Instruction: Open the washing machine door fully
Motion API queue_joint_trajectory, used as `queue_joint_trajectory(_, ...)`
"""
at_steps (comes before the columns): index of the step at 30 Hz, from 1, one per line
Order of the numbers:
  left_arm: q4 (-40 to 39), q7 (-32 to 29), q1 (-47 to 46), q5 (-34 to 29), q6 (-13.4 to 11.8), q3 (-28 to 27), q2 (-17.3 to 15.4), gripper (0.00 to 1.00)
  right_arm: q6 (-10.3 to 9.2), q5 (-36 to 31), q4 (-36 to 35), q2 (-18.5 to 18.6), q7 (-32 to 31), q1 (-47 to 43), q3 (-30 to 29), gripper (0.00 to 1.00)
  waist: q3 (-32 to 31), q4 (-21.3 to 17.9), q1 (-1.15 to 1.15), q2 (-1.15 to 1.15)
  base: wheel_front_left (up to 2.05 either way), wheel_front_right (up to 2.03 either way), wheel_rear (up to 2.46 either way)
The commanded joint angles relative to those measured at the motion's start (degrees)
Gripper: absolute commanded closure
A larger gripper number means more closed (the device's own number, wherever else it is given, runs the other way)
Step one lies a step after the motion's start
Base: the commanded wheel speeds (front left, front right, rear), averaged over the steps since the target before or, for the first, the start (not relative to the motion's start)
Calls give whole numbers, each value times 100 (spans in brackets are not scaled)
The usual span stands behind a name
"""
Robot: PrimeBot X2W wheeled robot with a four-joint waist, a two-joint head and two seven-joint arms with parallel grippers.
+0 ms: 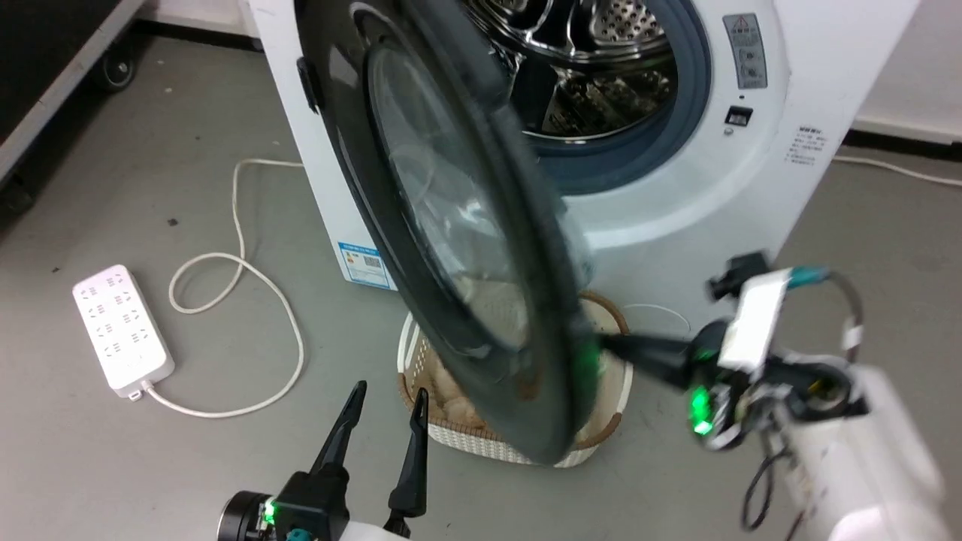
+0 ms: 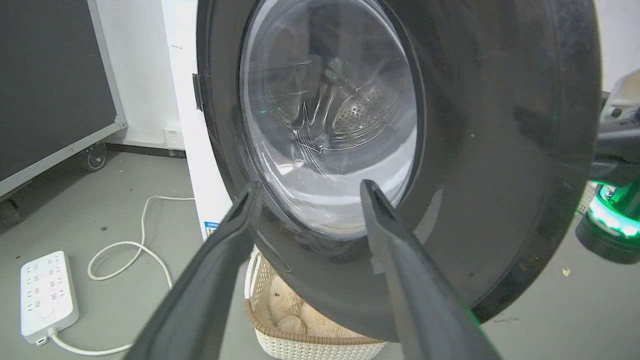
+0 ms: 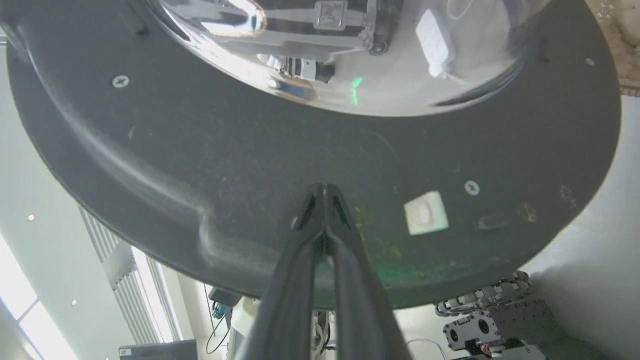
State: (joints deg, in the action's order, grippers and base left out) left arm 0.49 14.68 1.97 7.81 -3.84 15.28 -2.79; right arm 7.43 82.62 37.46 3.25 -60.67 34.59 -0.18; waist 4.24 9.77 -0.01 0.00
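As door (image 1: 443, 225) top is cut off | right pincer (image 3: 325, 188) closed against it | left pincer (image 1: 391, 389) wide

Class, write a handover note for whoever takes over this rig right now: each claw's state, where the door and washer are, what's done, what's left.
Left claw: open, empty, facing the outer side of the washing machine door.
Right claw: shut, tips apparently against the door's inner face near its free edge.
Washing machine: behind the door, which stands partway out over the laundry basket.
Done: door unlatched, partly open.
Left: push it fully open.
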Motion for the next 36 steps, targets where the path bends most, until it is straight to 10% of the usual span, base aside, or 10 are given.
queue_joint_trajectory(1, 6, 32, 80, 13, 33, -19, -9, 0, 6, 151, -82, -36, 83, -196, 216, 100, -50, 33, 1, 0, 0, 0, 0)
queue_joint_trajectory(15, -169, 32, 242, 50, 93, -454, -9, 0, 6, 1201, -771, -36, 1591, -854, 2204, 99, -295, 127, 1, 0, 0, 0, 0)
queue_joint_trajectory(17, -171, 32, 277, 68, 97, -536, -9, 0, 6, 1053, -859, 25, 1946, -837, 2124, 0, -356, 71, 1, 0, 0, 0, 0)
queue_joint_trajectory(18, -167, 32, 302, 89, 105, -582, -9, 0, 6, 936, -945, 97, 2153, -845, 2072, 0, -394, 33, 1, 0, 0, 0, 0)
queue_joint_trajectory(29, -131, 32, 387, 233, 269, -1071, -9, 0, 6, -4250, -2687, 2158, 6679, -1583, 1885, 0, -647, -770, 1, 0, 0, 0, 0)
queue_joint_trajectory(36, -166, 32, 550, 264, 282, -1215, -9, 0, 6, -6605, -3265, 1390, 7432, -2802, 556, 0, -678, -1031, 1, 0, 0, 0, 0)
